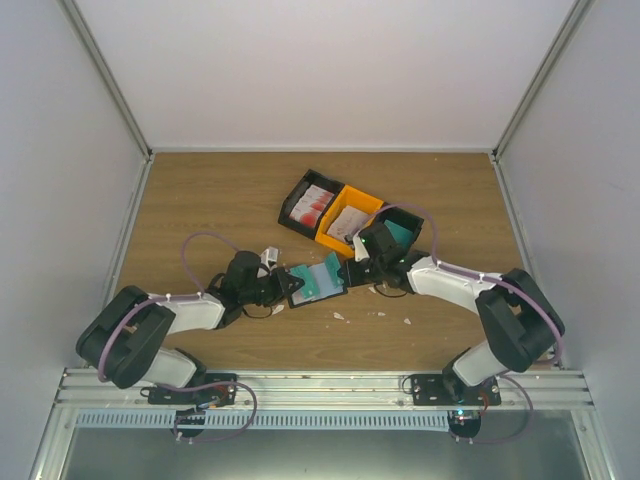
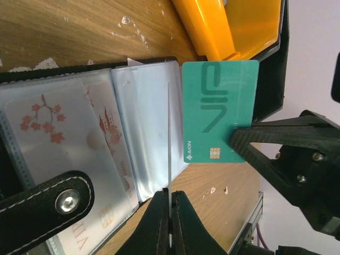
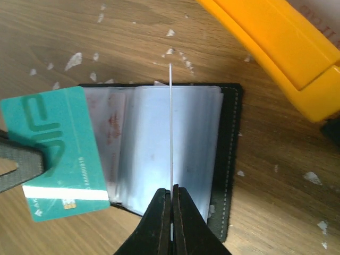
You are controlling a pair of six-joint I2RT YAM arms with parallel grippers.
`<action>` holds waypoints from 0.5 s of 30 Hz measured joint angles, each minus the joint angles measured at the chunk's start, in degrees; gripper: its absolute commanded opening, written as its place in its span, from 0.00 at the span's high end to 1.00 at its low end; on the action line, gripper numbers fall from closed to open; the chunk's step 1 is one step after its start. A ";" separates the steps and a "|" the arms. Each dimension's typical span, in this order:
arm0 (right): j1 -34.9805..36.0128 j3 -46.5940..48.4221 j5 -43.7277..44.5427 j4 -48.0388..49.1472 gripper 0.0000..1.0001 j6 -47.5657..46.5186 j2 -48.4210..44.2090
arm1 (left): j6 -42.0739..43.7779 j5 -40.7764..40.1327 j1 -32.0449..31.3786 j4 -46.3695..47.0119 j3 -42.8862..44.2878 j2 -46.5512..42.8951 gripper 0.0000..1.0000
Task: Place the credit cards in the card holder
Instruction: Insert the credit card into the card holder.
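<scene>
Teal credit card [image 2: 218, 106], likely stiff and slick, rides corner-pinched in the right claw [image 2: 236, 141]; left claw [image 2: 170, 194] clamps a thin sheet [image 2: 169, 138]

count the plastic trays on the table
3, in a row: a black tray on the left, an orange tray in the middle, a second black tray on the right, partly behind the right arm.

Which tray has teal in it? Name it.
The right black tray, beside the right gripper: teal shows inside. The orange tray holds whitish cards; the left black tray, red-and-white cards.
</scene>
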 measured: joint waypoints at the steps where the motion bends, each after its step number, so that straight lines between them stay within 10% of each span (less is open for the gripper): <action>1: 0.00 -0.09 0.59 0.07 0.99 0.15 0.31 | -0.20 -0.04 -0.02 0.66 0.00 0.31 1.00; 15: 0.02 -0.39 4.42 0.24 0.99 1.49 2.32 | 0.11 -1.07 -0.04 3.26 0.00 4.28 1.00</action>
